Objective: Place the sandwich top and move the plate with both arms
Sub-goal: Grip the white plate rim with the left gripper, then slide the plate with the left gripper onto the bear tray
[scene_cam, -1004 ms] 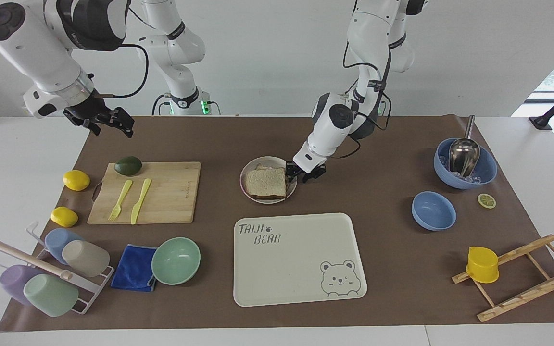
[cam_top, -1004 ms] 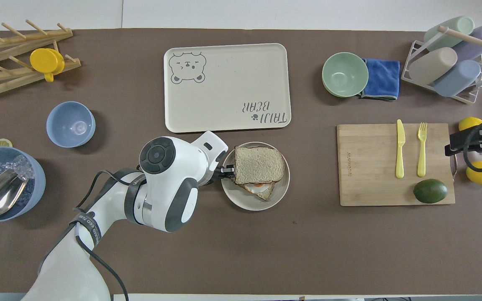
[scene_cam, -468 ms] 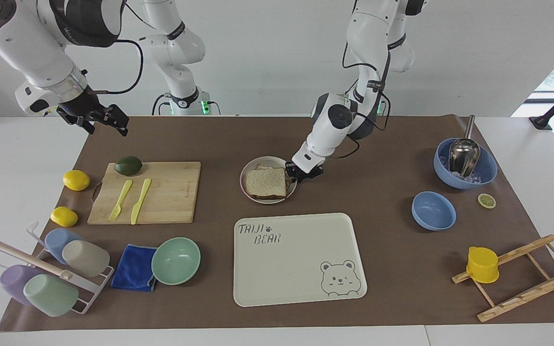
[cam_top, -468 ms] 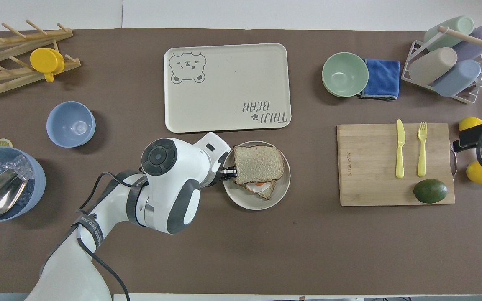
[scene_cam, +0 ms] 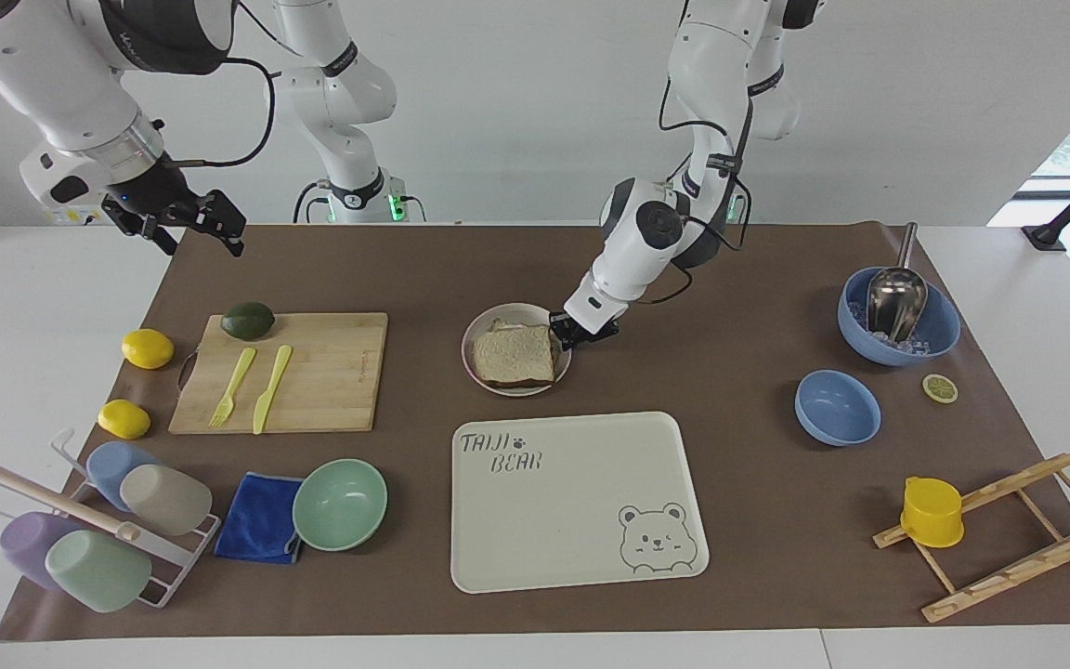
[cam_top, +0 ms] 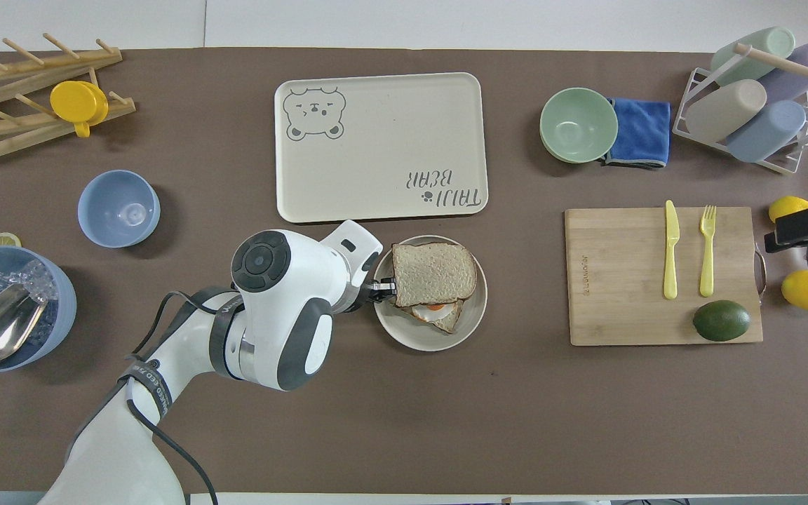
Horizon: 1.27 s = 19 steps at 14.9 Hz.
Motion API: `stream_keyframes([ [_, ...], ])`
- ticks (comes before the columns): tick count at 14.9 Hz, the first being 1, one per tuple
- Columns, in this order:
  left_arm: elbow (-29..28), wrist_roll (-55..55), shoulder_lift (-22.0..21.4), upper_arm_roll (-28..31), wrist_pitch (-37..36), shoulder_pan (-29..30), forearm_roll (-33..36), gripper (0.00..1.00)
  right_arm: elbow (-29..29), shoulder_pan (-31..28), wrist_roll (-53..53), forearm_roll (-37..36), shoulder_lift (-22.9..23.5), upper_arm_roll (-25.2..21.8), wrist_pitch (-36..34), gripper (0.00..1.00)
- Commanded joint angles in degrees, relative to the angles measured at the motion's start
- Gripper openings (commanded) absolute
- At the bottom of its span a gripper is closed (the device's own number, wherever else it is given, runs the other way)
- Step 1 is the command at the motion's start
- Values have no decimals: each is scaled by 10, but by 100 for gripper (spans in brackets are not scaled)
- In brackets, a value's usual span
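The sandwich top lies on an egg-topped toast in the round cream plate, at mid-table. In the overhead view the bread sits a little askew on the toast and the plate's bare rim shows. My left gripper is low at the plate's edge toward the left arm's end, and its fingers are closed on the rim; it also shows in the overhead view. My right gripper is open and empty, raised over the mat's edge at the right arm's end, above the lemons.
The bear tray lies just farther from the robots than the plate. A cutting board holds an avocado, a fork and a knife. Two lemons, a mint bowl, a blue cloth, a cup rack, blue bowls and a wooden rack stand around.
My left gripper's fingers have closed on the plate's rim, and the plate shifted slightly. My right gripper has moved up and outward, toward the right arm's end of the table.
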Motion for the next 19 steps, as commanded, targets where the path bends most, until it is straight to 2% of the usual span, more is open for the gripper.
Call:
stream_keyframes([
  [1, 21, 5, -18, 6, -52, 32, -7, 0, -6, -3, -8, 1, -8, 0, -1, 100],
  [4, 91, 13, -14, 9, -125, 69, -6, 0, -11, -5, -6, 0, -12, 0, -2, 100],
  [6, 151, 12, 6, 9, -168, 105, -5, 0, -11, -6, -6, 0, -12, 0, -2, 100],
  [9, 211, 14, 35, 8, -168, 138, -2, 0, -11, -5, -8, 0, -12, 0, -7, 100],
  [11, 262, 13, 81, 8, -169, 155, 0, 0, -11, -4, -8, 0, -12, 1, -7, 100],
  [14, 352, 11, 174, 9, -163, 157, -2, 0, -11, 0, -8, 0, -12, 1, -7, 100],
  [16, 364, 13, 197, 8, -134, 157, 0, 0, -11, 0, -8, 0, -12, 1, -7, 100],
  [19, 341, 15, 199, 8, -78, 148, 2, 0, -11, -1, -8, 0, -12, 1, -7, 100],
])
